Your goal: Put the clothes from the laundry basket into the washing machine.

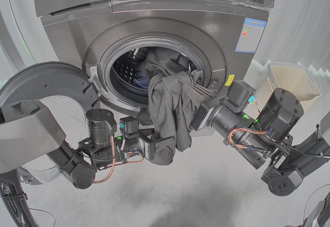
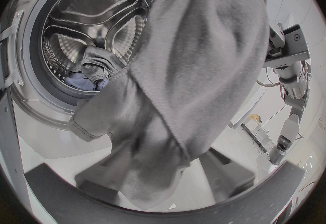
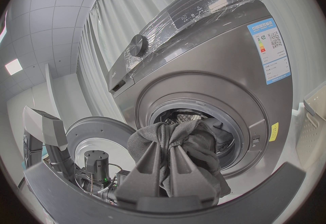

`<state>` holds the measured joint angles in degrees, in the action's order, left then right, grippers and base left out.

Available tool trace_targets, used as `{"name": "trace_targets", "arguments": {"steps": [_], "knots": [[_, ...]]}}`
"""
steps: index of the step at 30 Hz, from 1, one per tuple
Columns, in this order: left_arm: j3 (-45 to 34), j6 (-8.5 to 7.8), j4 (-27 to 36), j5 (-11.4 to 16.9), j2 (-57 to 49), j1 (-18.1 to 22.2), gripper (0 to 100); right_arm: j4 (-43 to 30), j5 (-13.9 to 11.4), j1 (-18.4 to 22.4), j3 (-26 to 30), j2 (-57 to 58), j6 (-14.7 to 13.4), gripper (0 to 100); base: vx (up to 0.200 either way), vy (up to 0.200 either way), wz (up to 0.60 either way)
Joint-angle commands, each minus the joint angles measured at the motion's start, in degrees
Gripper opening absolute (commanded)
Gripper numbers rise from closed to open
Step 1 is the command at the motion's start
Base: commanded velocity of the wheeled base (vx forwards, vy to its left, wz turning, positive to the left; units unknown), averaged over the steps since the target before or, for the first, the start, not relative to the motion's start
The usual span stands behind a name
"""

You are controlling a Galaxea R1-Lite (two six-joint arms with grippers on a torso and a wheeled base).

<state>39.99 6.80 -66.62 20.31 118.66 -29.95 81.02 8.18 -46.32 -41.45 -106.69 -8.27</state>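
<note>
A dark grey garment (image 1: 170,107) hangs out of the washing machine (image 1: 165,28) over the lower rim of its round opening. My right gripper (image 1: 196,83) sits at the opening's right side, shut on the garment's upper fold; in the right wrist view its fingers (image 3: 149,167) pinch bunched cloth (image 3: 183,136). My left gripper (image 1: 163,150) is below, at the left side of the hanging end. In the left wrist view its fingers (image 2: 227,173) stand apart with the cloth (image 2: 190,65) draped over and between them. More clothes lie in the drum (image 2: 85,75). The cream laundry basket (image 1: 292,83) stands to the right.
The machine's round door (image 1: 44,83) is swung fully open to the left, close behind my left arm. Bare grey floor (image 1: 178,196) spreads in front of the machine. The basket's inside looks empty from the head view.
</note>
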Motion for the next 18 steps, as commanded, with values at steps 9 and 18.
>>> {"name": "trace_targets", "arguments": {"steps": [9,18], "knots": [[-11.51,-0.12,-17.58,-1.50,-1.94,-1.95,0,0.10,-0.09,0.09,0.84,-0.89,-0.17,0,0.000,0.000,0.00],[-18.72,0.23,-22.06,-0.45,-12.40,-2.13,0,5.11,-0.01,0.53,2.34,-5.54,-0.26,0,0.000,0.000,0.00]]}}
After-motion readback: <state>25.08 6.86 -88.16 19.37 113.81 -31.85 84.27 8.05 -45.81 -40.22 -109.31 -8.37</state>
